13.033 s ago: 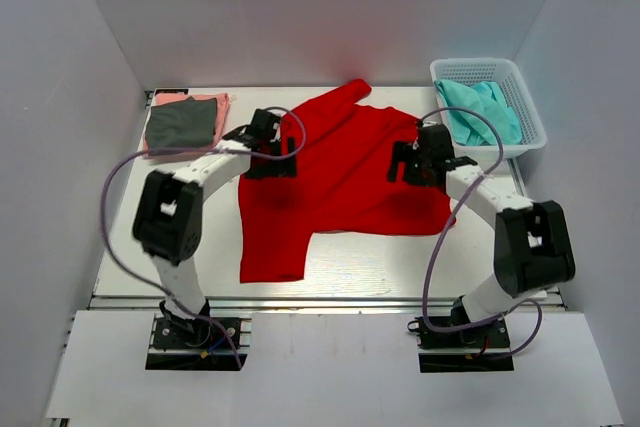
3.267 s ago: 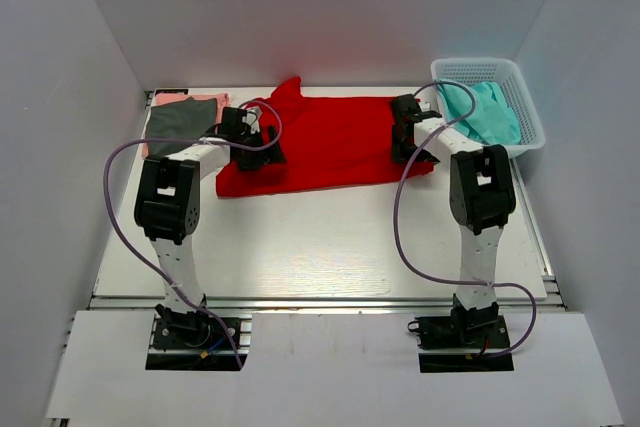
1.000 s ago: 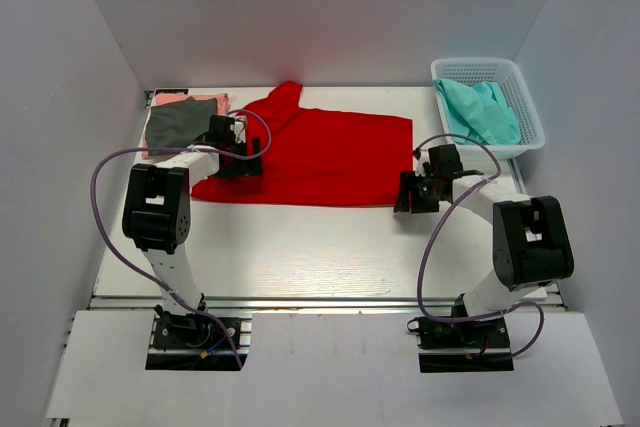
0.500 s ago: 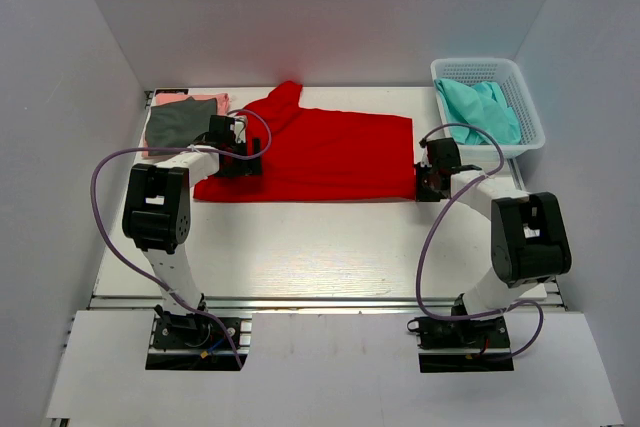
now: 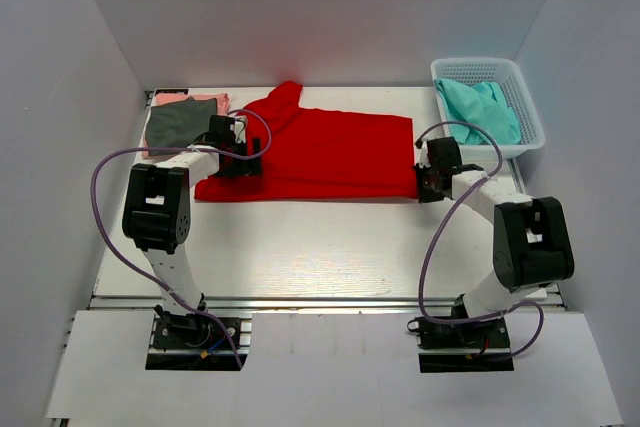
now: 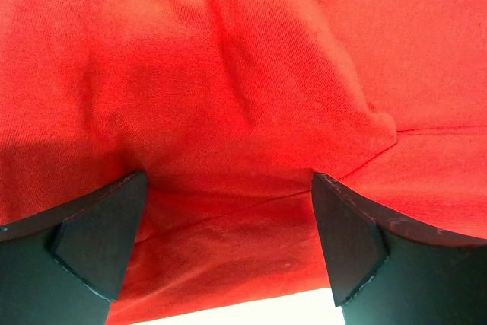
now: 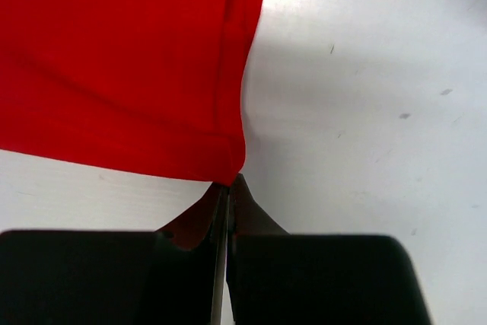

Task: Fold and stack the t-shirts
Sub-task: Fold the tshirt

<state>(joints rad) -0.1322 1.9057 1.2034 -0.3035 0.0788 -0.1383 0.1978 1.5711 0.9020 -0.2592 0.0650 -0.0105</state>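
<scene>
A bright red t-shirt (image 5: 320,152) lies folded into a wide band across the back of the table. My left gripper (image 5: 236,157) rests open on its left end. In the left wrist view the two fingers (image 6: 99,237) straddle a raised crease of red cloth (image 6: 228,74), near the hem. My right gripper (image 5: 428,183) is at the shirt's near right corner. In the right wrist view its jaws (image 7: 228,186) are shut, with the tips pinching the very corner of the red fabric (image 7: 114,51). A folded dark grey t-shirt (image 5: 178,125) lies on a salmon pink one (image 5: 216,100) at the back left.
A white lattice basket (image 5: 490,67) at the back right holds teal cloth (image 5: 480,112). White walls enclose the table on three sides. Purple cables loop off both arms. Bare white tabletop (image 5: 320,247) spreads between the shirt and the arm bases.
My right gripper moved down to the red shirt's near right corner and shut there. The left gripper stayed open and moved down to the shirt's left end.
</scene>
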